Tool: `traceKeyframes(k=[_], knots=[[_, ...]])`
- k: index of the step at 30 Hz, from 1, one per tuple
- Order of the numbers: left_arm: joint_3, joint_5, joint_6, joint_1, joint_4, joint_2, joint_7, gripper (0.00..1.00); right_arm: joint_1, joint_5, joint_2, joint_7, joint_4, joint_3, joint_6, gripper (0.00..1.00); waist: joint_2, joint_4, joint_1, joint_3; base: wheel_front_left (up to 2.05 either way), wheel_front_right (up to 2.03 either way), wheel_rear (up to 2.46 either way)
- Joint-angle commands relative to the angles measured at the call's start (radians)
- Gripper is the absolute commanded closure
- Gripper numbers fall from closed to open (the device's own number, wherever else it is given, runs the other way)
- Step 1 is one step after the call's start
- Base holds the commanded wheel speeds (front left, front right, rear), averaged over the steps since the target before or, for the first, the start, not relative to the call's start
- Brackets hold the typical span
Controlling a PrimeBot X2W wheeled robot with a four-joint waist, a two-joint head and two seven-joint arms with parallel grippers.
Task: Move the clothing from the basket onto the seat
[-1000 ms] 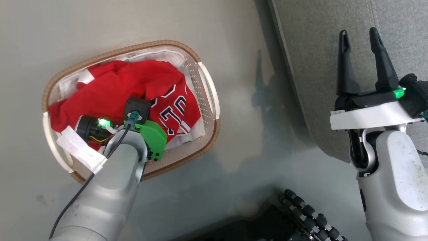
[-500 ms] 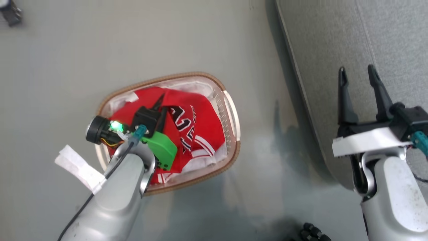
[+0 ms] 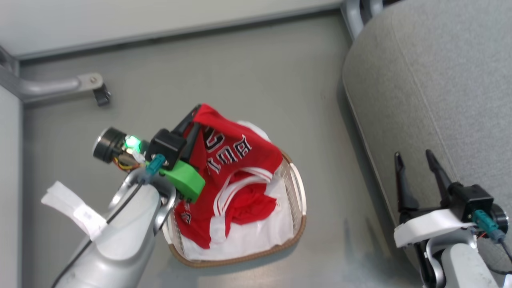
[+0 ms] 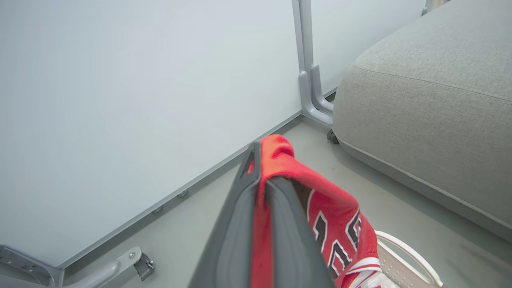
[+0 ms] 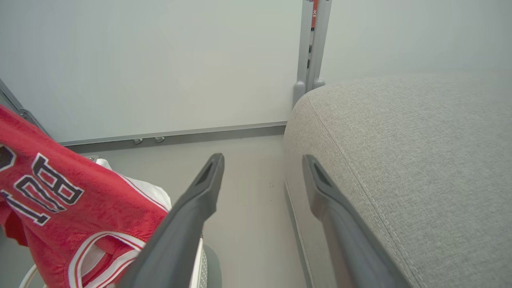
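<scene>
My left gripper (image 3: 196, 114) is shut on a fold of the red jersey (image 3: 236, 154), which hangs from it above the basket (image 3: 298, 200). Between the closed fingers (image 4: 236, 224) the red cloth (image 4: 340, 220) bulges out past the tips. More red clothing (image 3: 252, 204) lies in the basket on a white cloth. The grey seat (image 3: 432, 92) fills the right side. My right gripper (image 3: 416, 160) stands open and empty beside the seat's edge, its fingers (image 5: 200, 208) apart, with the seat (image 5: 400, 160) to its right and the jersey (image 5: 60, 208) to its left.
A pale wall panel (image 4: 140, 80) with grey metal posts (image 4: 308, 72) stands behind the basket and the seat. A grey metal foot with a caster (image 3: 94, 86) lies on the floor at the far left. Bare grey floor (image 3: 248, 72) separates basket and seat.
The left gripper has risen out of the basket with the jersey pinched in it, and the garment now hangs unfolded. The head camera has tilted up, bringing the wall into view.
</scene>
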Motion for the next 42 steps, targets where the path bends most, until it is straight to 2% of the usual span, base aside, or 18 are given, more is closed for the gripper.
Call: traceKeyframes(k=[1, 9, 14, 24, 28, 32, 38, 42], knots=[[-0.007, 0.006, -0.007, -0.032, -0.017, 0.009, 0.003, 1.00, 0.023, 0.002, -0.004, -0.005, 0.001, 0.010, -0.001, 0.00, 0.0000, 0.052, 0.0001, -0.133, 0.00, 0.00, 0.00], [-0.022, 0.014, -0.020, -0.159, -0.087, 0.046, 0.057, 1.00, 0.021, -0.031, -0.004, -0.005, -0.011, 0.061, -0.001, 0.00, 0.0000, 0.041, 0.0001, -0.183, 0.00, 0.00, 0.00], [-0.028, 0.005, -0.023, -0.221, -0.101, 0.042, 0.077, 1.00, -0.008, -0.054, -0.004, -0.005, -0.005, 0.120, -0.001, 0.00, 0.0000, 0.034, 0.0001, -0.203, 0.00, 0.00, 0.00], [-0.066, -0.036, -0.027, -0.237, -0.133, 0.003, 0.094, 1.00, -0.081, -0.022, -0.004, -0.005, 0.013, 0.395, -0.001, 0.00, 0.0000, 0.046, 0.0001, -0.258, 0.00, 0.00, 0.00], [-0.091, -0.041, -0.028, -0.231, -0.170, -0.003, 0.115, 1.00, -0.117, -0.013, -0.005, -0.005, 0.029, 0.460, -0.001, 0.00, 0.0000, 0.058, 0.0001, -0.270, 0.00, 0.00, 0.00], [-0.115, -0.046, -0.030, -0.226, -0.216, -0.007, 0.129, 1.00, -0.152, -0.050, -0.004, -0.005, 0.057, 0.477, -0.001, 0.00, 0.0000, 0.071, 0.0001, -0.278, 0.00, 0.00, 0.00], [-0.143, -0.042, -0.028, -0.220, -0.281, -0.009, 0.153, 1.00, -0.209, -0.162, -0.003, -0.005, 0.085, 0.426, -0.001, 0.00, 0.0000, 0.087, 0.0001, -0.287, 0.00, 0.00, 0.00], [-0.154, -0.048, -0.027, -0.217, -0.305, -0.016, 0.161, 1.00, -0.244, -0.187, -0.004, -0.005, 0.142, 0.433, -0.001, 0.00, 0.0000, 0.095, 0.0001, -0.291, 0.00, 0.00, 0.00]])
